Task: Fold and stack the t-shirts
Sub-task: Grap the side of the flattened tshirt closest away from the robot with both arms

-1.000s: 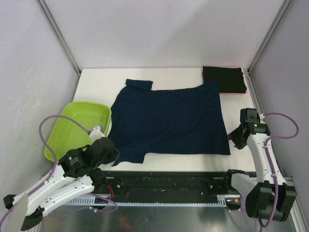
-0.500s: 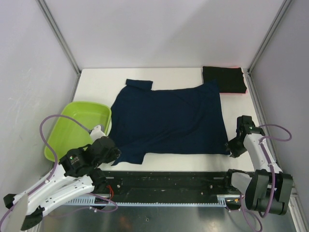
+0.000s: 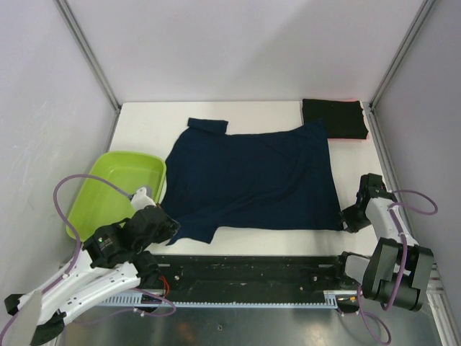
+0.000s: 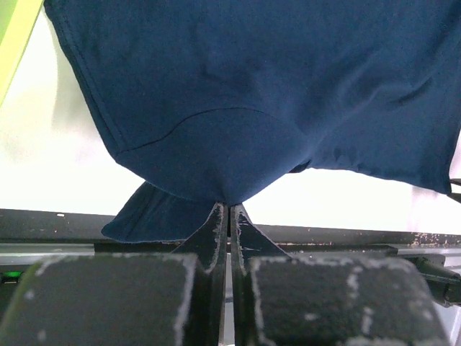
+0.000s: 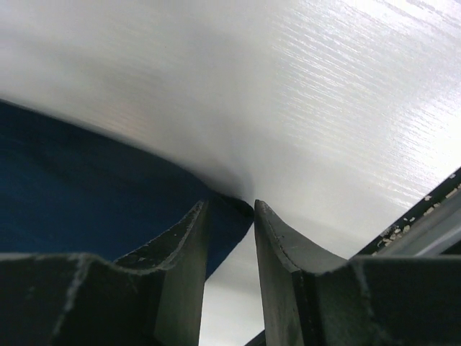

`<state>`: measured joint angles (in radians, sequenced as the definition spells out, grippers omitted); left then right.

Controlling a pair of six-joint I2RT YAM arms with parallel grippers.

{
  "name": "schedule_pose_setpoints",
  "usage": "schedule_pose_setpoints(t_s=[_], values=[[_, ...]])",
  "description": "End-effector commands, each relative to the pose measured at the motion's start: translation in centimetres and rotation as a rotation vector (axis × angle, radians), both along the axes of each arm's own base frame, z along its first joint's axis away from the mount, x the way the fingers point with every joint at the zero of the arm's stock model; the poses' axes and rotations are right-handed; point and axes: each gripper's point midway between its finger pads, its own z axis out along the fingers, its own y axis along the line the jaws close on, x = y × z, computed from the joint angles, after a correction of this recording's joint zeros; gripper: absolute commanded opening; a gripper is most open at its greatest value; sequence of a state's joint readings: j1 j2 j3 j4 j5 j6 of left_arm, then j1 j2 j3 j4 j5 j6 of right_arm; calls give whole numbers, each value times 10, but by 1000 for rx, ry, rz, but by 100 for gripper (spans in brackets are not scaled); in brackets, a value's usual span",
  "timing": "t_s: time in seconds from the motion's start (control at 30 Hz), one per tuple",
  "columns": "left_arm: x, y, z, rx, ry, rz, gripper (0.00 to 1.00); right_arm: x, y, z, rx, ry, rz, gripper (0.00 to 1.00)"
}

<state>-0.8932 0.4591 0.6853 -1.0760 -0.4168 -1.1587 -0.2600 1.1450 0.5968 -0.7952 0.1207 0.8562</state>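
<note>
Two near corners of the navy t-shirt [image 3: 252,176] decide your fold. It lies spread flat on the tabletop [image 3: 144,126] with its long axis running left to right, and the folded black t-shirt [image 3: 333,118] sits at its far right corner. Your left hand [image 3: 170,226] is at the near left sleeve, fingers [image 4: 210,232] pressed together on the hem, while your right hand [image 3: 347,215] is at the near right corner, narrowly parted with the cloth tip just inside the gap, not yet pinched.
</note>
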Motion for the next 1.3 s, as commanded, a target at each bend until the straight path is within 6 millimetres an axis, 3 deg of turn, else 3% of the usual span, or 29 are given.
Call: schedule_pose_setpoints(t_s=[0.0,0.63,0.93,1.0,1.1,1.13,1.27], values=[[10,2,11,10,-54,19,0,11,-3,0,4,-45,-19,35],[10,0,7,20,-40,13,0,-17,4,-14,43,67,-15,38],[9,0,-1,25,-21,21,0,-16,12,-14,99,48,-31,39],[9,0,-2,27,-18,22,0,-12,15,-16,116,32,-34,34],[9,-1,-4,32,-10,19,0,-6,18,-16,134,10,-36,9],[8,-1,-5,34,-6,16,0,-4,18,-14,141,1,-37,4],[4,-3,-12,49,17,-18,0,1,10,5,118,-41,-47,0]])
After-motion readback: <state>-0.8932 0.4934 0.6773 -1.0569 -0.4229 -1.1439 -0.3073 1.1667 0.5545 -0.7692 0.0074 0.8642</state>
